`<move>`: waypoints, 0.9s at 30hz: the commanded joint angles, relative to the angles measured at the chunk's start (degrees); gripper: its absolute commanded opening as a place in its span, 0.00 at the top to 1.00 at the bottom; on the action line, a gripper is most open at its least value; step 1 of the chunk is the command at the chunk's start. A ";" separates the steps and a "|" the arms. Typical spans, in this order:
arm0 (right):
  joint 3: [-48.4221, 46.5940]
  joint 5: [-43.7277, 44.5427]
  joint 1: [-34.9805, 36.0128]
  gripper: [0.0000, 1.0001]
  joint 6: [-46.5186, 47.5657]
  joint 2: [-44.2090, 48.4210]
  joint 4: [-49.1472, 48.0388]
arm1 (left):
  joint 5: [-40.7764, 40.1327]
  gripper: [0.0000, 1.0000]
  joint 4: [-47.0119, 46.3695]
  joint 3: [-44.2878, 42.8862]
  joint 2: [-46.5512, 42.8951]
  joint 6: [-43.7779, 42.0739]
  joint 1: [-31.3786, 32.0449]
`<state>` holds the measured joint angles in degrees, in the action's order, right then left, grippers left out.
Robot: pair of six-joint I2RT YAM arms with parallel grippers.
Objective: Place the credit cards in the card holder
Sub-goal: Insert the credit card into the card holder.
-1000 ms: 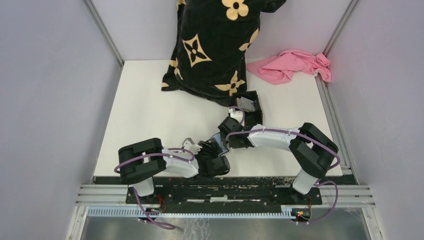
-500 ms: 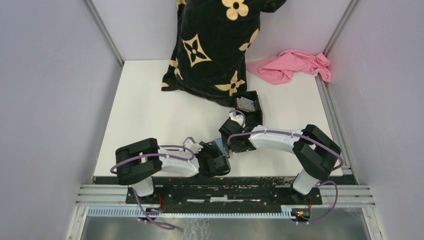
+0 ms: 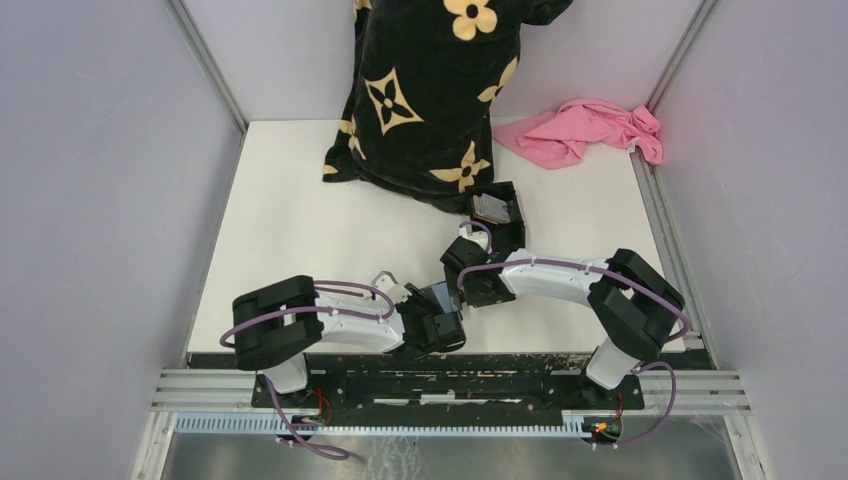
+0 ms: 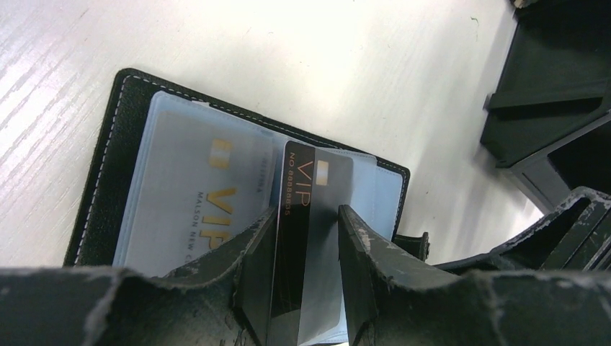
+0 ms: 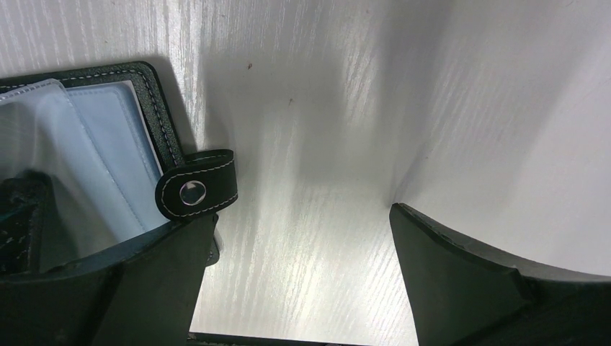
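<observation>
The card holder (image 4: 108,180) lies open on the white table, black leather with clear inner pockets. A whitish credit card (image 4: 194,194) with gold VIP lettering sits inside its left pocket. My left gripper (image 4: 306,216) is part open around a dark credit card (image 4: 313,180), whose far end rests at the mouth of a middle pocket. In the top view the holder (image 3: 440,296) lies between both grippers. My right gripper (image 5: 299,216) is open, its left finger at the holder's edge (image 5: 162,122) under the snap strap (image 5: 196,191); bare table shows between its fingers.
A black shallow tray (image 3: 497,210) sits just beyond the right gripper (image 3: 463,272). A black cloth with gold flower marks (image 3: 430,90) hangs over the table's back, and a pink cloth (image 3: 585,130) lies at the back right. Grey walls stand on both sides.
My left gripper has narrowed a little on the dark card and shifted slightly to the front. The right gripper has shifted a little right and to the front.
</observation>
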<state>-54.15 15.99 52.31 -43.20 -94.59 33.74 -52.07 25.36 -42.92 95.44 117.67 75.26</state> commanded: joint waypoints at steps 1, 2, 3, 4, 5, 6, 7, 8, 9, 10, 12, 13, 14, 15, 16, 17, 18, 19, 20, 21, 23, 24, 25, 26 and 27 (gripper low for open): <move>-1.32 -0.94 -0.26 0.00 0.87 -1.16 -0.25 | 16.90 0.55 10.44 2.09 5.76 -8.57 1.58; -1.31 -1.08 -0.28 0.00 0.79 -1.49 -0.44 | 17.04 0.55 10.14 2.05 6.07 -9.27 1.55; -1.37 -1.13 -0.33 0.00 0.82 -1.68 -0.62 | 17.12 0.55 9.41 2.16 6.27 -10.15 1.56; -1.44 -1.26 -0.37 0.00 0.78 -1.96 -0.79 | 17.29 0.55 8.77 2.32 6.45 -11.04 1.55; -1.40 -1.38 -0.41 0.00 0.76 -2.21 -0.92 | 17.47 0.55 8.26 2.47 6.59 -11.41 1.57; -1.40 -1.52 -0.45 0.00 0.82 -2.32 -1.03 | 17.61 0.55 7.85 2.55 6.68 -11.74 1.50; -1.47 -1.57 -0.52 0.00 0.78 -2.43 -1.12 | 17.70 0.54 7.55 2.57 6.83 -12.02 1.55; -1.53 -1.69 -0.54 0.00 0.75 -2.54 -1.20 | 17.64 0.55 7.39 2.57 6.79 -12.32 1.54; -1.49 -1.81 -0.57 0.00 0.71 -2.61 -1.29 | 17.58 0.55 7.39 2.50 6.64 -12.55 1.53; -1.61 -1.91 -0.57 0.00 0.75 -2.73 -1.30 | 17.42 0.55 7.22 2.49 6.37 -12.78 1.55; -1.71 -2.00 -0.70 0.00 0.83 -2.88 -1.38 | 16.88 0.55 6.28 2.65 5.41 -14.06 1.55; -1.70 -2.08 -0.72 0.00 0.77 -3.00 -1.46 | 16.47 0.56 5.78 2.78 4.95 -14.63 1.55; -1.70 -2.16 -0.72 0.00 0.71 -3.04 -1.54 | 16.15 0.57 5.49 2.94 4.47 -14.97 1.55; -1.70 -2.25 -0.72 0.00 0.73 -3.14 -1.63 | 15.98 0.59 5.03 3.19 3.88 -15.27 1.55; -1.73 -2.27 -0.80 0.00 0.64 -3.07 -1.59 | 15.83 0.61 4.23 3.56 3.17 -15.71 1.64; -1.73 -2.35 -0.81 0.00 0.60 -3.11 -1.72 | 15.73 0.63 3.57 3.86 2.77 -16.02 1.56; -1.68 -2.41 -0.81 0.00 0.52 -3.08 -1.74 | 15.79 0.66 3.08 4.23 2.41 -16.28 1.55; -1.66 -2.45 -0.81 0.01 0.50 -3.11 -1.78 | 16.04 0.69 2.72 4.55 2.17 -16.34 1.55; -1.61 -2.52 -0.81 0.00 0.38 -3.08 -1.87 | 16.35 0.73 2.40 4.79 1.93 -16.43 1.55; -1.46 -2.67 -0.81 0.00 0.32 -3.07 -1.98 | 16.58 0.77 2.34 4.99 1.90 -16.36 1.57; -1.27 -2.97 -0.87 0.01 0.18 -3.13 -2.22 | 17.17 0.83 2.28 5.12 2.11 -16.37 1.60; -1.12 -3.02 -0.82 0.00 0.10 -3.08 -2.29 | 17.44 0.84 2.25 5.08 2.30 -16.37 1.63; -0.95 -3.15 -0.81 0.00 0.06 -2.93 -2.42 | 17.71 0.84 2.31 5.12 2.41 -16.32 1.64; -0.78 -3.16 -0.81 0.00 0.00 -2.82 -2.44 | 17.91 0.84 2.31 5.12 2.57 -16.09 1.71; -0.64 -3.22 -0.81 0.00 -0.03 -2.77 -2.49 | 18.01 0.84 2.35 5.12 2.63 -15.82 1.77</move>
<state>-55.16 14.02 51.24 -42.19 -95.70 34.17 -51.94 20.91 -41.01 94.26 107.57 75.40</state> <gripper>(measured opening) 0.995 0.197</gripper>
